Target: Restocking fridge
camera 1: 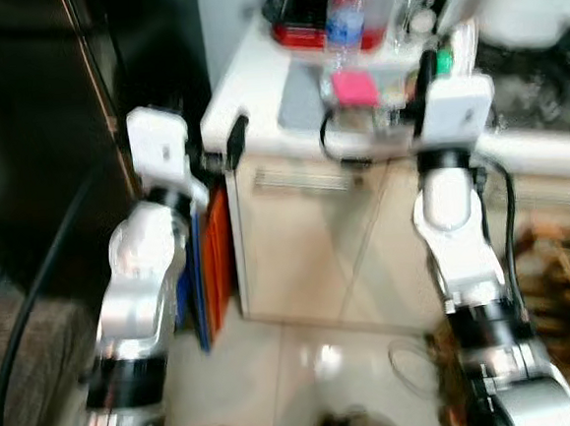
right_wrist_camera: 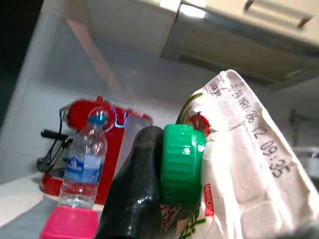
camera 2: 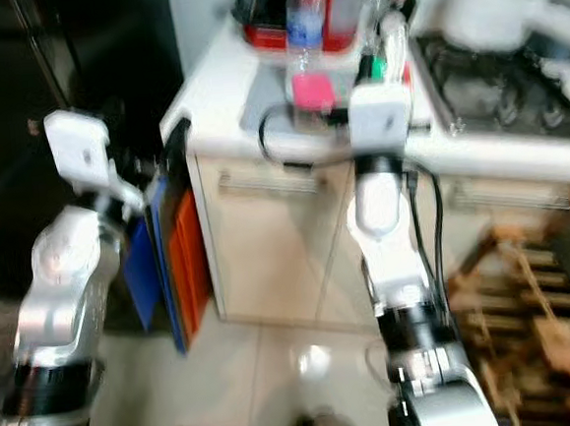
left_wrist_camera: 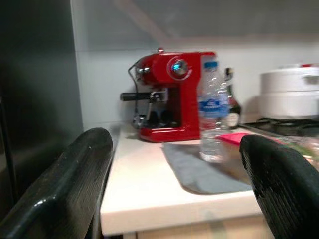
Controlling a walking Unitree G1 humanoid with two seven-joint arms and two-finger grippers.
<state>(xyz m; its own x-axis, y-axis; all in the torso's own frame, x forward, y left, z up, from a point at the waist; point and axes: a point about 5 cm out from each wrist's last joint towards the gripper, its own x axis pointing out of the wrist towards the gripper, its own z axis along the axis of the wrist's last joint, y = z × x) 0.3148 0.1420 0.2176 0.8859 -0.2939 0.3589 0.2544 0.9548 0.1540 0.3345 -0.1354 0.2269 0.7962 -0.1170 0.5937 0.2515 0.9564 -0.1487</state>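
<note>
My right gripper [camera 1: 433, 63] is shut on a white carton [right_wrist_camera: 239, 149] with a green screw cap [right_wrist_camera: 180, 164], held over the white counter [camera 1: 245, 83]. One black finger [right_wrist_camera: 134, 199] presses beside the cap. A clear water bottle [camera 1: 346, 16] with a blue label stands on a grey mat [camera 1: 301, 98], with a pink-lidded box [camera 1: 356, 87] in front of it. My left gripper [left_wrist_camera: 177, 149] is open with nothing between its fingers. It sits low at the counter's left corner [camera 1: 232, 143], facing the bottle [left_wrist_camera: 213, 119].
A red coffee machine [left_wrist_camera: 169, 97] stands at the back of the counter. The dark fridge [camera 1: 33, 144] is on the left, with orange and blue flat boards [camera 1: 214, 253] leaning between it and the cabinet [camera 1: 307, 241]. A stove with a white pot [camera 2: 506, 8] and a wooden rack [camera 2: 540, 321] lie to the right.
</note>
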